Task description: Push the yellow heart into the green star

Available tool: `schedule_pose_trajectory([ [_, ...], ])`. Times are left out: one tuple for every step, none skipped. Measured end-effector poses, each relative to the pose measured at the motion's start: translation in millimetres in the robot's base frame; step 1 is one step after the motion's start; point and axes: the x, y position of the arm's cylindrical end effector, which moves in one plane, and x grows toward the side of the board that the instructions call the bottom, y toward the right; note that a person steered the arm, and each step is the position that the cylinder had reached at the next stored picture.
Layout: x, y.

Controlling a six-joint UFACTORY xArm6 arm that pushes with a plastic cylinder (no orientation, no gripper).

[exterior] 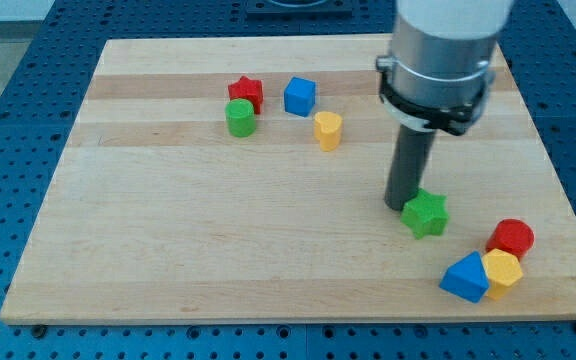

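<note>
Yellow heart [328, 130] near the board's top middle, just right of the blue cube [300, 96]. Green star [426, 213] well apart, lower right, touching my tip [399, 205] (bare rod, holding nothing). Probably 1 light, hard, slippery block; push its upper-left side.

**Even, bright lighting; sharp focus**

The pale wooden board [268, 250] is lit evenly from above. Only short, soft shadows are cast beside the blocks. A faint sheen is seen on the grey metal arm housing [443, 45]. No blur is noted.
</note>
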Motion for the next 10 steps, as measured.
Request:
schedule_pose_trajectory([
  [21.1,16.6],
  [32.4,16.6],
  [30.9,16.6],
  [-17.6,14.3],
  [-98.8,11.6],
  [-155.9,-26.3],
  [-164.9,-76.8],
  [-152.0,-88.1],
  [-133.7,-85.1],
  [-116.7,-85.1],
])
